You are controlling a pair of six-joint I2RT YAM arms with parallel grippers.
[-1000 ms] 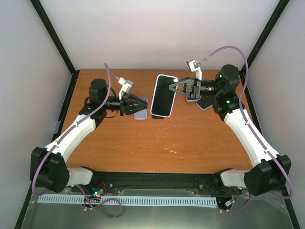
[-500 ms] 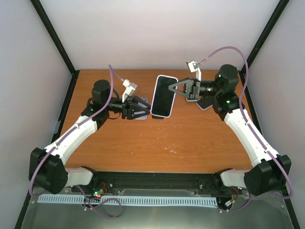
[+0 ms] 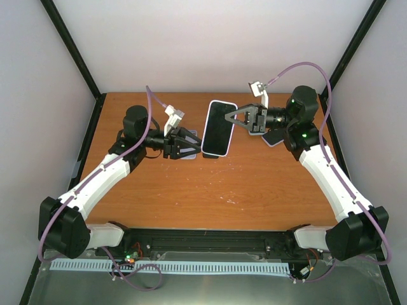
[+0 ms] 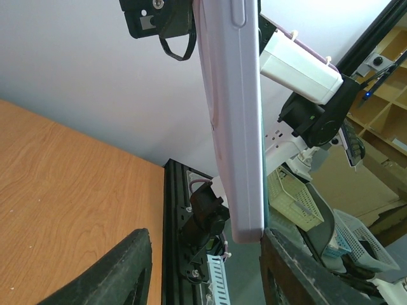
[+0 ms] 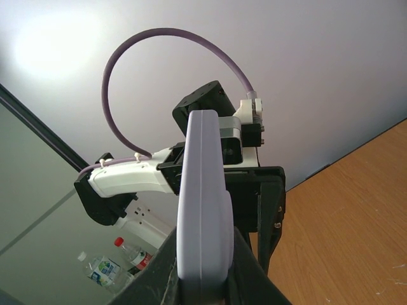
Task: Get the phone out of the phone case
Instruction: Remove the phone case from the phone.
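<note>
Your left gripper (image 3: 189, 143) sits half-open, just left of centre in the overhead view. Its fingers (image 4: 121, 273) straddle the lower end of the phone case (image 4: 232, 127) and don't touch it. Your right gripper (image 3: 230, 118) is clamped on the case's opposite edge, holding it lifted at the centre of the frame, with the phone (image 3: 217, 127) seated inside.

Here's the risk as I judge it. Pinch case and phone together with the left and nothing separates. Pull hard against that one-edge hold and the lot could twist free and drop to the table (image 3: 254, 184).
</note>
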